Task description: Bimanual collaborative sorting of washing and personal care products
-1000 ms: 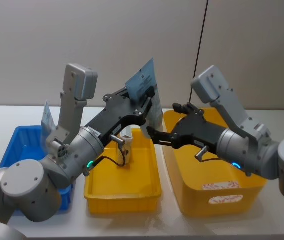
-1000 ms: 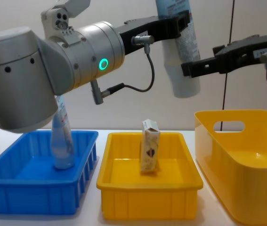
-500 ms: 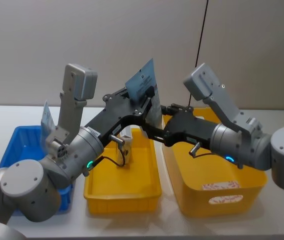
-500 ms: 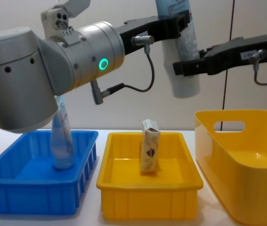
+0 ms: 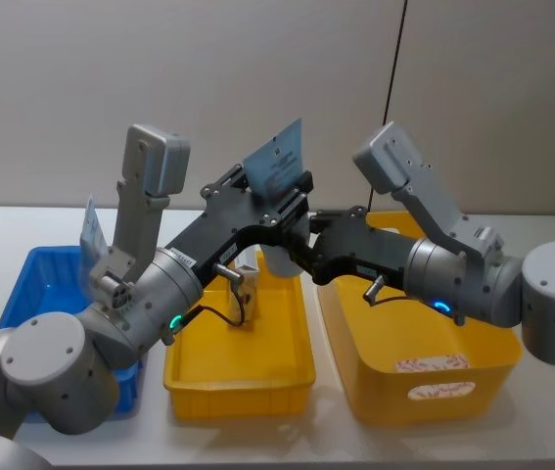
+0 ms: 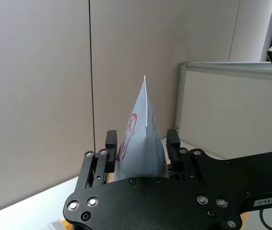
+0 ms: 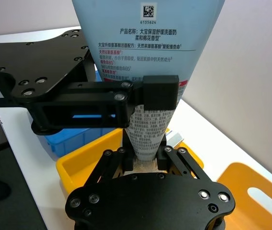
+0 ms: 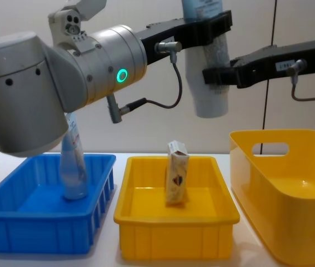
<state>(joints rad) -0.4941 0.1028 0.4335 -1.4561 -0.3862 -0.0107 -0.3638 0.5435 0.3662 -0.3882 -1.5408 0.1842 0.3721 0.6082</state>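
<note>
- The left gripper (image 8: 204, 25) is opening to let go of a whitish tube (image 8: 206, 67), up in the air with its flat crimped end on top and the round cap end hanging down; in the left wrist view its two fingers (image 6: 111, 143) are on either side of the tube.
- Just below that gripper, the right gripper (image 8: 215, 73) has its fingers on either side of the tube's lower body. The right wrist view shows them flanking the narrow part, closing to take the tube over.
- Under both grippers sits the small yellow bin (image 8: 176, 236), with one carton (image 8: 176, 172) standing upright in it. To the right gripper's side lies the big yellow bin (image 8: 290, 189); on the left arm's side the blue bin (image 8: 40, 222) holds a second tube (image 8: 73, 161) leaning upright.
- This looks like a hand-over. To do it well, the right gripper should squeeze firmly across the tube's body before the left one lets go fully, and the soft tube should be kept from swinging or slipping through.
- Compared with a second ago, the right gripper has moved from beside the tube, toward its own side, to right around it, and the tube has shifted slightly toward the left arm.
</note>
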